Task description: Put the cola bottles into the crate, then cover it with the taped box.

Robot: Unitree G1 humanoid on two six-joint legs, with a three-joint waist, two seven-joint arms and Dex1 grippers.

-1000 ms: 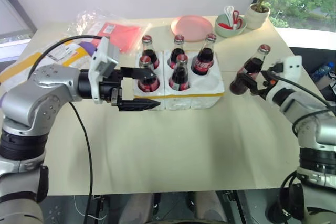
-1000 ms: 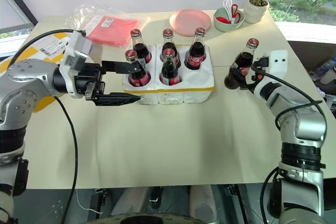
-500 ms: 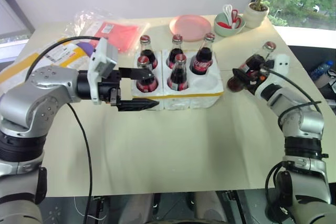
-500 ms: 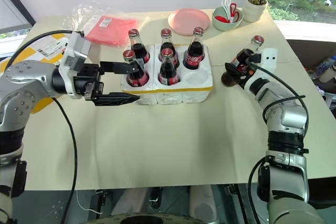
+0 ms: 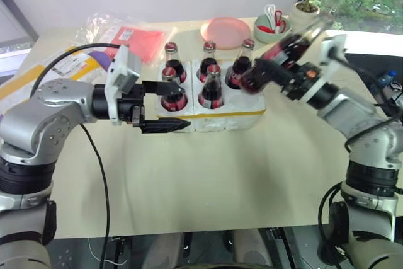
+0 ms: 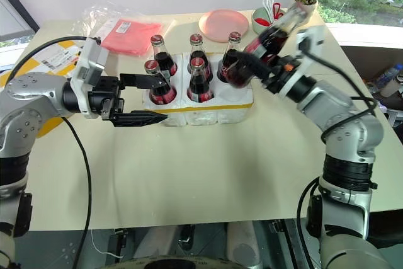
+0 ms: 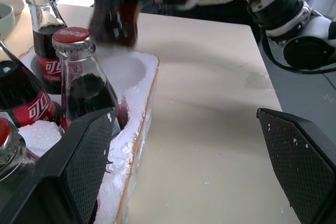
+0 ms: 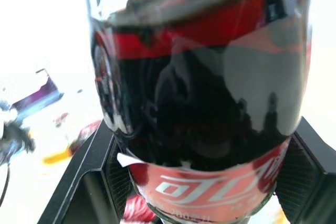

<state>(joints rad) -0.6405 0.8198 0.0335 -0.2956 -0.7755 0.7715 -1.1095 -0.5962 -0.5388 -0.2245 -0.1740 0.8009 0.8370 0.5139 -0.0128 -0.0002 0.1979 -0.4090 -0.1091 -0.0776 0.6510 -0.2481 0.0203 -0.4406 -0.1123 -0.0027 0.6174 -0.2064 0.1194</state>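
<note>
Hovering released at the crate's (image 5: 214, 108) left end, the left hand (image 5: 165, 106) is sitting level above the bench (image 5: 220, 174). Five bottles (image 5: 210, 86) are standing in the crate. Right hand (image 6: 255, 70) is grasping a tilted sixth bottle (image 6: 267, 42) over the crate's right end.

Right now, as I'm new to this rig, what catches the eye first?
A dark glass cola bottle, tilted in the right gripper, hangs over the white styrofoam crate's empty front right hole. Five bottles already stand in it. The left gripper waits open at the crate's left end.
</note>
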